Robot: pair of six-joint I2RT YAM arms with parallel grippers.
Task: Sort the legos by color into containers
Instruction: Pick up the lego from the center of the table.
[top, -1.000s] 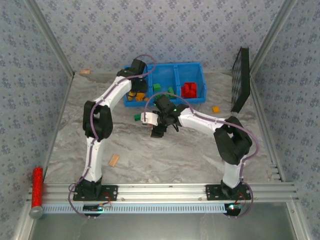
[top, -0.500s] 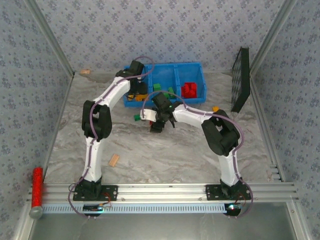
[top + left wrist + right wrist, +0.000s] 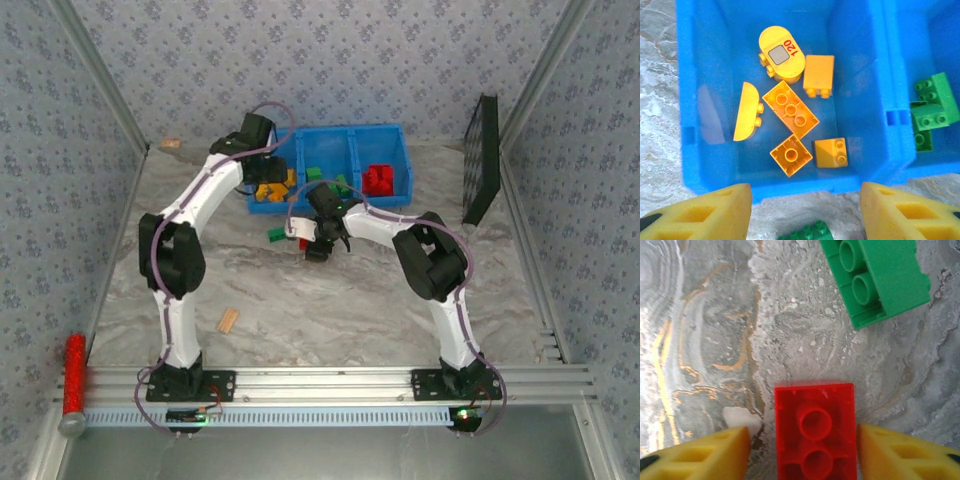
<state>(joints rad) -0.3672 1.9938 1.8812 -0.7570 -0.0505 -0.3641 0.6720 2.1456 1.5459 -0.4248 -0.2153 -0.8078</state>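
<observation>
- Fingers (image 3: pixel 705 210) of left gripper (image 3: pixel 805 200) spread, holding nothing; blue bin (image 3: pixel 690 100) just beyond the tips, six yellow bricks (image 3: pixel 790 107) in its compartment (image 3: pixel 735 60) straight ahead.
- Fingers (image 3: pixel 710 455) of right gripper (image 3: pixel 802 452) parted, straddling red brick (image 3: pixel 815 430) on table (image 3: pixel 705 340), not clamped; green brick (image 3: pixel 875 280) farther ahead, to the right.

- I read "120" in red digits on the rounded yellow lego (image 3: pixel 782 54) lying in a compartment (image 3: pixel 705 100) of the blue bin.

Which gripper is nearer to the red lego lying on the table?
Right. The right gripper straddles the red lego, a finger on each side; the left gripper hovers at the blue bin's near wall.
</observation>
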